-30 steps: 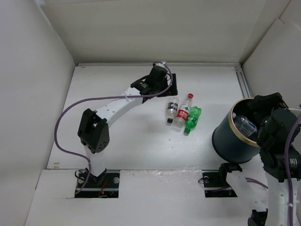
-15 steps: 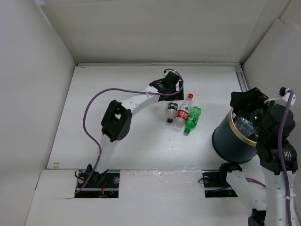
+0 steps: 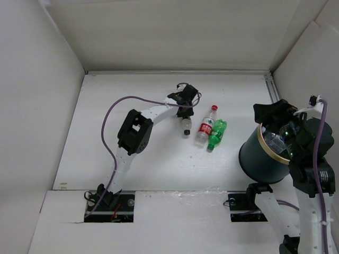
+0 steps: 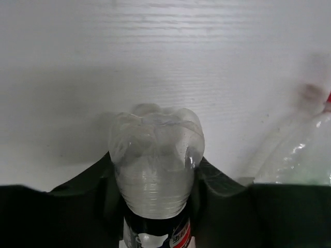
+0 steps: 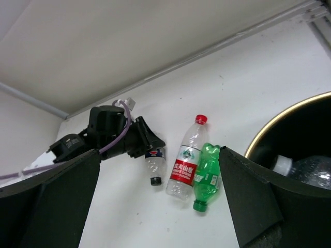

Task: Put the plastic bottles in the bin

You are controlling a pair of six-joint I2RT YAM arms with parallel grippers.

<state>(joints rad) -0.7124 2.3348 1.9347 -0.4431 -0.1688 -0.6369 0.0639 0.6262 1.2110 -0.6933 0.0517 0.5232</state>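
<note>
Left wrist shows left jaws newly clamped on dark-label bottle (image 4: 155, 170); right jaws remain wide

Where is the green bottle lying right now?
In the top view the green bottle lies on the table right of centre. It is close beside the red-capped bottle on its left, with the bin farther to its right.

Top looks down, wrists nearer, sharing red-cap bottle (image 3: 205, 126)
</note>
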